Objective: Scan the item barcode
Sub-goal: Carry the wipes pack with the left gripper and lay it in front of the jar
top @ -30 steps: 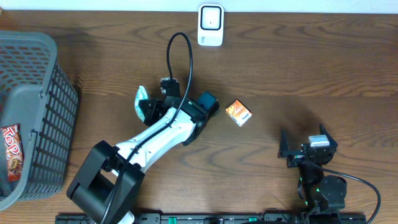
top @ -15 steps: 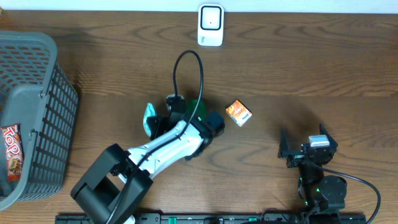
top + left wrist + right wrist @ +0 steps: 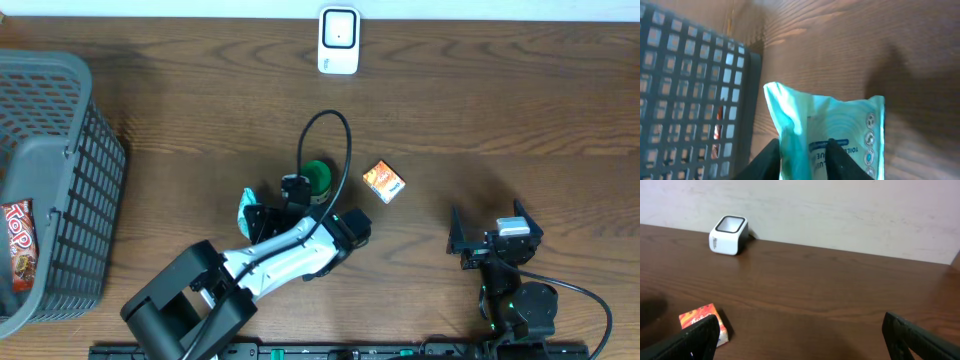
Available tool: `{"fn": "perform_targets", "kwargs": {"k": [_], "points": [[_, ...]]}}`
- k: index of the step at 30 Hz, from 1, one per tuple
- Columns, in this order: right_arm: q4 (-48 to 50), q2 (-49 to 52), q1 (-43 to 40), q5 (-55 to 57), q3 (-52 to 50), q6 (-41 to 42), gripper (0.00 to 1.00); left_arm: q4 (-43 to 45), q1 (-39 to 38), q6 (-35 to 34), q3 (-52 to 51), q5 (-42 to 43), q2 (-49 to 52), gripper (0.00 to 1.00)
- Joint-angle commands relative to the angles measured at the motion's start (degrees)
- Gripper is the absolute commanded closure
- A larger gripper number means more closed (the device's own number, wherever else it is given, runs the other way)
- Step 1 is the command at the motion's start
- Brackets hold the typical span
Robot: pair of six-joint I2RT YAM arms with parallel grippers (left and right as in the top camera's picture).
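A teal packet (image 3: pixel 243 204) lies at the tip of my left gripper (image 3: pixel 258 214), left of the table's centre. In the left wrist view the packet (image 3: pixel 845 125) fills the space ahead, its left fold between my two black fingers (image 3: pixel 767 160). The left gripper (image 3: pixel 802 152) has its jaws a little apart around that fold. The white barcode scanner (image 3: pixel 339 41) stands at the far edge and also shows as the scanner (image 3: pixel 728 234). My right gripper (image 3: pixel 495 232) rests at the near right, wide open and holding nothing.
A grey mesh basket (image 3: pixel 60 130) stands at the left with a red packet (image 3: pixel 17 243) inside; the basket wall (image 3: pixel 690 90) is well to the left of the teal packet. A green round item (image 3: pixel 318 178) and a small orange box (image 3: pixel 384 182) lie mid-table.
The left arm swung right and toward the near edge with the teal packet, uncovering the green round item. Its jaws have loosened from tightly shut. The right arm has not moved.
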Motion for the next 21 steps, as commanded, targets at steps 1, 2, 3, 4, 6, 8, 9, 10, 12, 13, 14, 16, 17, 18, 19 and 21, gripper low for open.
{"fn": "perform_targets", "kwargs": {"k": [1,2,3,4,6,8,9,10,12,13,14,16,17,18,19,21], "points": [[-0.1,-0.1,-0.6,-0.1,-0.2,0.7,0.01,-0.1,-1.3,0.6,-0.2,-0.7,-0.1,0.66],[-0.1,-0.1,-0.6,-0.1,-0.2,0.7,0.01,-0.1,-1.8,0.6,-0.2,-0.8,-0.1,0.64],[-0.1,-0.1,-0.6,-0.1,-0.2,0.7,0.01,-0.1,-2.3,0.6,-0.2,-0.8,-0.1,0.62],[-0.1,-0.1,-0.6,-0.1,-0.2,0.7,0.01,0.1,-2.5,0.6,-0.2,-0.8,-0.1,0.62],[-0.1,-0.1,-0.6,-0.1,-0.2,0.7,0.01,0.8,-2.8,0.6,-0.2,-0.8,-0.1,0.60],[-0.1,-0.1,-0.6,-0.1,-0.2,0.7,0.01,1.8,-3.0,0.6,-0.2,-0.7,-0.1,0.59],[-0.1,-0.1,-0.6,-0.1,-0.2,0.7,0.01,2.3,-3.1,0.6,-0.2,-0.7,-0.1,0.58],[-0.1,-0.1,-0.6,-0.1,-0.2,0.7,0.01,3.6,-3.4,0.8,-0.2,0.6,-0.1,0.58],[-0.1,-0.1,-0.6,-0.1,-0.2,0.7,0.01,5.3,-3.8,2.3,-0.2,2.8,-0.1,0.58],[-0.1,-0.1,-0.6,-0.1,-0.2,0.7,0.01,6.1,-4.1,3.0,-0.2,3.9,-0.1,0.58],[-0.1,-0.1,-0.6,-0.1,-0.2,0.7,0.01,7.3,-4.5,3.7,-0.2,5.1,-0.1,0.58],[-0.1,-0.1,-0.6,-0.1,-0.2,0.7,0.01,9.6,-6.1,3.9,-0.2,6.4,-0.1,0.58],[-0.1,-0.1,-0.6,-0.1,-0.2,0.7,0.01,10.3,-6.8,3.9,-0.2,6.4,-0.1,0.58],[-0.1,-0.1,-0.6,-0.1,-0.2,0.7,0.01,10.8,-7.6,3.9,-0.2,6.5,-0.1,0.57],[-0.1,-0.1,-0.6,-0.1,-0.2,0.7,0.01,11.3,-8.4,3.9,-0.2,6.6,-0.1,0.57],[-0.1,-0.1,-0.6,-0.1,-0.2,0.7,0.01,12.2,-10.0,3.8,-0.2,7.0,-0.1,0.57]]}}
